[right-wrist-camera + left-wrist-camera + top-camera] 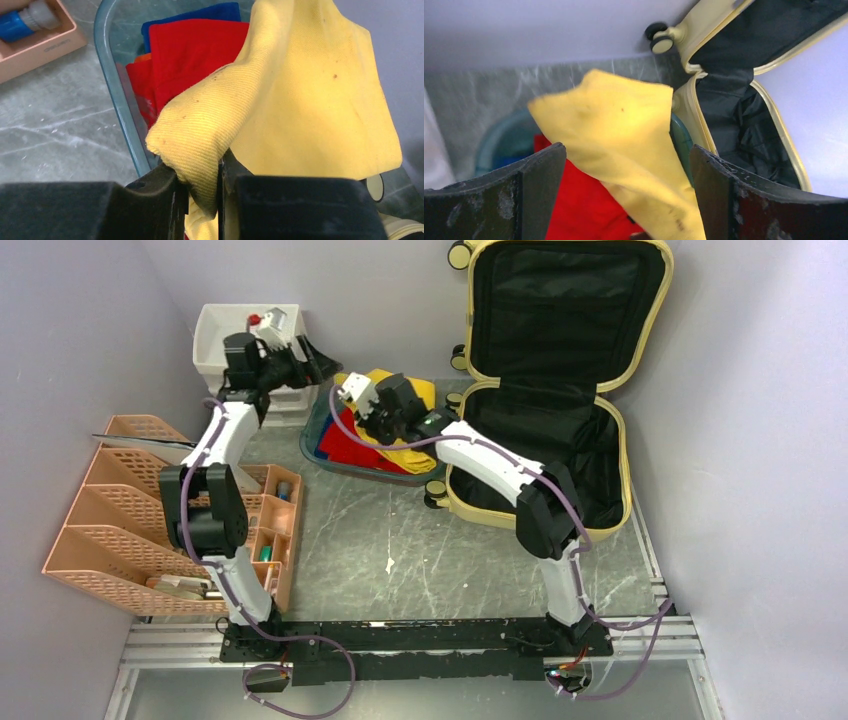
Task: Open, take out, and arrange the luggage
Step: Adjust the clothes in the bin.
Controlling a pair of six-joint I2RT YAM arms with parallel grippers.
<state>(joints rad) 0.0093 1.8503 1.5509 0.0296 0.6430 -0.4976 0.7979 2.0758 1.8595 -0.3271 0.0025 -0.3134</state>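
The pale yellow luggage (545, 390) lies open at the back right, its black lining bare; it also shows in the left wrist view (744, 105). My right gripper (362, 408) is shut on a fold of a yellow cloth (300, 100), held over a teal tray (318, 445) that holds red (190, 50) and blue cloths. My left gripper (312, 358) is open and empty, up near the white drawer unit, facing the yellow cloth (624, 130) from a distance.
A white drawer unit (245, 340) stands at the back left. A pink file rack (110, 520) and a pink organizer (275, 530) with small items line the left side. Grey walls close in on both sides.
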